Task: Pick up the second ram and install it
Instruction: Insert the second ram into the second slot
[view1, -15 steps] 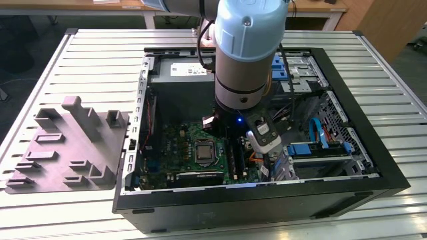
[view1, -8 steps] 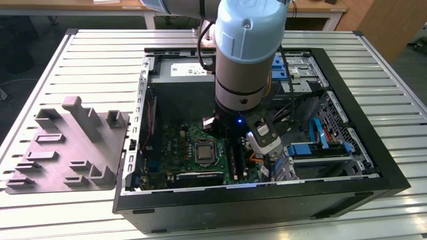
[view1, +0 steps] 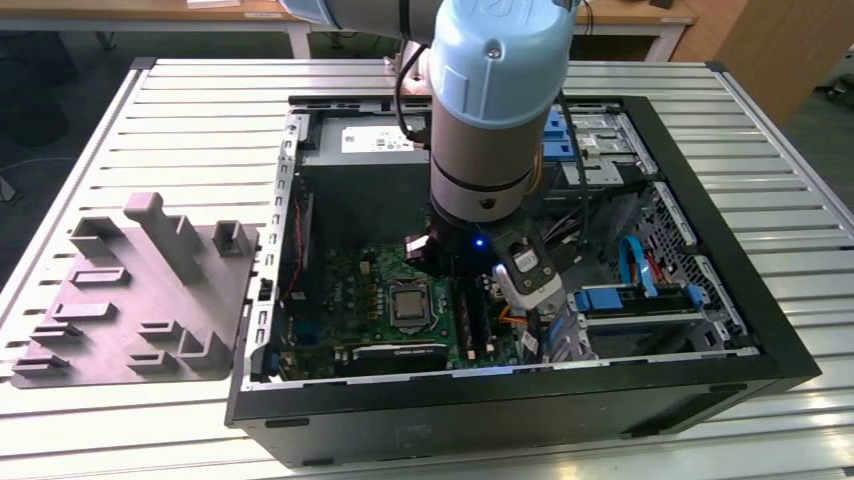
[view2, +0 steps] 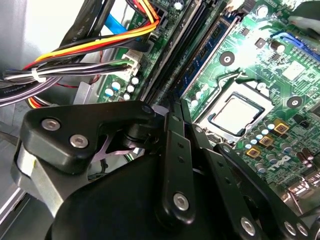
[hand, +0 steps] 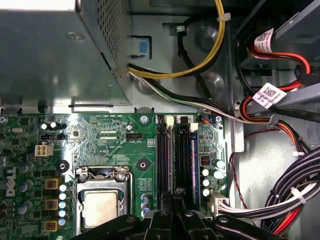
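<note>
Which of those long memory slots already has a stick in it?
The slot nearest the bundled cables holds a bluish stick. A slot nearer the processor socket holds the second ram, at the gripper's fingers.

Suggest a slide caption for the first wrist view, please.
Gripper poised over the motherboard's memory slots, beside the CPU socket.

Lab: slatted metal workbench (view1: 160, 110), opened PC case (view1: 747, 330)
</note>
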